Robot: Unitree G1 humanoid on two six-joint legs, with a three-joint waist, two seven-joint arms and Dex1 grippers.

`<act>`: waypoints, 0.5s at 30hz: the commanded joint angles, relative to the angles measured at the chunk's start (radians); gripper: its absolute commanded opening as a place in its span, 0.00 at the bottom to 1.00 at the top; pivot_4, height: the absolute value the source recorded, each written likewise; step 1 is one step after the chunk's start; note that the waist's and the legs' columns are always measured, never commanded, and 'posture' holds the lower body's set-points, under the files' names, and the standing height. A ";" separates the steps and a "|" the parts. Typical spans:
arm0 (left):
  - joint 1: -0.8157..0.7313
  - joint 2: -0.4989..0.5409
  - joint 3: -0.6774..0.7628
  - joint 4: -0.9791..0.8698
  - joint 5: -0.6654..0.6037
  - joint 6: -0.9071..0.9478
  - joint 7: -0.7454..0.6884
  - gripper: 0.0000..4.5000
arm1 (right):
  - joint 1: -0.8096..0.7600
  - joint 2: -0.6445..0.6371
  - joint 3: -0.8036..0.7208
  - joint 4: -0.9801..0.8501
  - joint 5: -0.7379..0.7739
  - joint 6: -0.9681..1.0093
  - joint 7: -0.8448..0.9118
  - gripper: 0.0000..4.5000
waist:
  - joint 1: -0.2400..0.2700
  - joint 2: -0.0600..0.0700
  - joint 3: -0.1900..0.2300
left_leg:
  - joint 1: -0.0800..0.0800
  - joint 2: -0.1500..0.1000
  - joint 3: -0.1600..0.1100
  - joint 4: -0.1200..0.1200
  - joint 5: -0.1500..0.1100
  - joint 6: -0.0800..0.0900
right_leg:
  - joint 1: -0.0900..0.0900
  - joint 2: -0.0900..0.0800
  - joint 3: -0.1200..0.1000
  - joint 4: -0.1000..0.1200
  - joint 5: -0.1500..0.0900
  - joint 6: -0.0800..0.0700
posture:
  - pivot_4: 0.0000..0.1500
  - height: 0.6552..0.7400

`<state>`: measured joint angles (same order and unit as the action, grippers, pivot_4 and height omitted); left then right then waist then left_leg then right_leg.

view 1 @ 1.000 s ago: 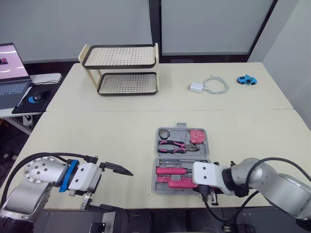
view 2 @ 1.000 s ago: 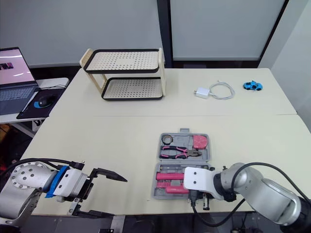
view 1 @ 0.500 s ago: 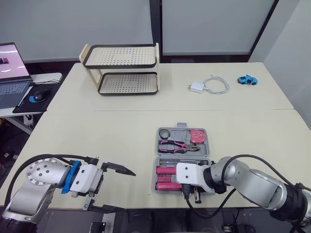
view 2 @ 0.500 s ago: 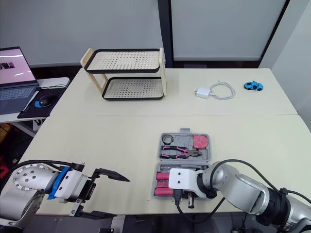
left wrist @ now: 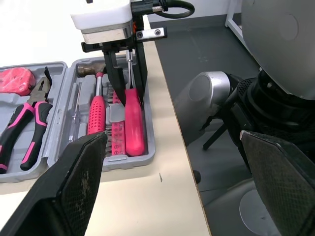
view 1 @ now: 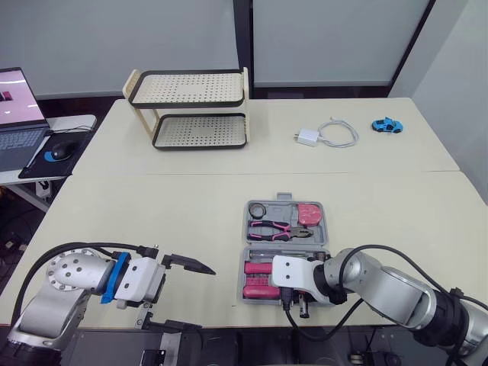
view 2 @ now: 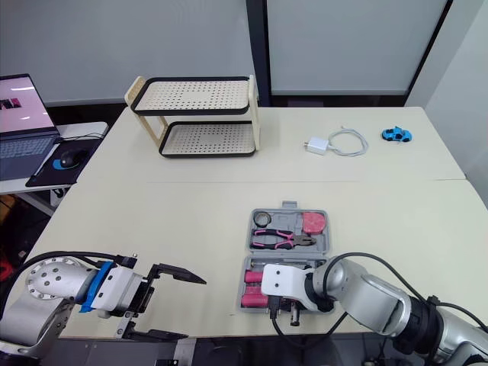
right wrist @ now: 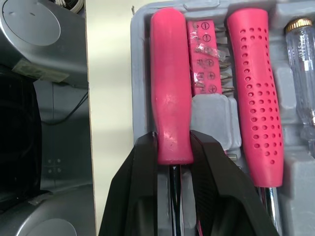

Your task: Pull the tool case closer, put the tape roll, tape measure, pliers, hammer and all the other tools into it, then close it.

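**Head view.** The grey moulded-plastic tool case (view 1: 284, 200) lies open and flat on the cream tabletop (view 1: 152, 213), close to its near edge. The case's far half carries the small black tape roll (view 1: 258, 209), the pink tape measure (view 1: 309, 213) and the pink-and-black-handled pliers (view 1: 278, 229), each in its own shaped recess. My left end effector (view 1: 183, 296) hovers well to the left of the case. Its two black fingers are spread wide apart and hold nothing. I judge it to be parked there to leave the case unobstructed.

**Left wrist view.** Looking across the case's near half, my right end effector (left wrist: 130, 96) points down along the recess nearest the case's front wall. The steel-headed hammer with the perforated pink grip (left wrist: 97, 118) lies beyond the pink bit holder.

**Right wrist view.** My right fingers are closed on the smooth pink-handled screwdriver (right wrist: 170, 83). They clamp the butt of the glossy handle where the metal shaft begins, one finger on each side. The grip runs in line with the recess, probably so that the tool drops in without twisting. Next to the screwdriver are a ribbed pink bit holder (right wrist: 202, 54), the dimpled hammer grip and a clear-handled tester screwdriver (right wrist: 301, 64). The case is not yet closed, and I judge that step to be the main one left.
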<state>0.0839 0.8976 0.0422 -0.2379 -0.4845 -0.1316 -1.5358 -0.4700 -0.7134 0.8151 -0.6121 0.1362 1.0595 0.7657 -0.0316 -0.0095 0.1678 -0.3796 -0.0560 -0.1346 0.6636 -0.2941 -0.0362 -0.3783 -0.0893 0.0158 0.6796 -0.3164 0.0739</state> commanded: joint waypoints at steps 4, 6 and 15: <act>-0.008 -0.004 -0.015 -0.024 0.003 -0.002 0.014 1.00 | 0.004 -0.007 -0.005 -0.014 -0.001 -0.039 0.028 0.29 | -0.001 0.000 0.000 | 0.000 0.000 0.000 0.000 0.000 0.000 | 0.000 0.000 0.000 0.000 0.000 0.000 | 1.00 1.00; -0.011 -0.004 -0.020 -0.024 0.005 -0.001 0.017 1.00 | -0.003 -0.007 -0.033 -0.030 0.022 -0.040 0.047 0.43 | -0.001 0.000 0.000 | 0.000 0.000 0.000 0.000 0.000 0.000 | 0.000 0.000 0.000 0.000 0.000 0.000 | 1.00 1.00; -0.015 -0.011 -0.033 -0.031 0.006 0.002 0.034 1.00 | 0.006 -0.039 -0.191 -0.111 0.135 -0.053 0.118 0.53 | 0.000 0.000 0.000 | 0.000 0.000 0.000 0.000 0.000 0.000 | 0.000 0.000 0.000 0.000 0.000 0.000 | 1.00 1.00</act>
<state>0.0718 0.8892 0.0059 -0.2399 -0.4695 -0.1309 -1.5109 -0.4773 -0.7453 0.6536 -0.6970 0.2608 1.0347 0.8812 -0.0314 -0.0095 0.1677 -0.3799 -0.0561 -0.1347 0.6635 -0.2942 -0.0362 -0.3783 -0.0891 0.0157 0.6796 -0.3164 0.0739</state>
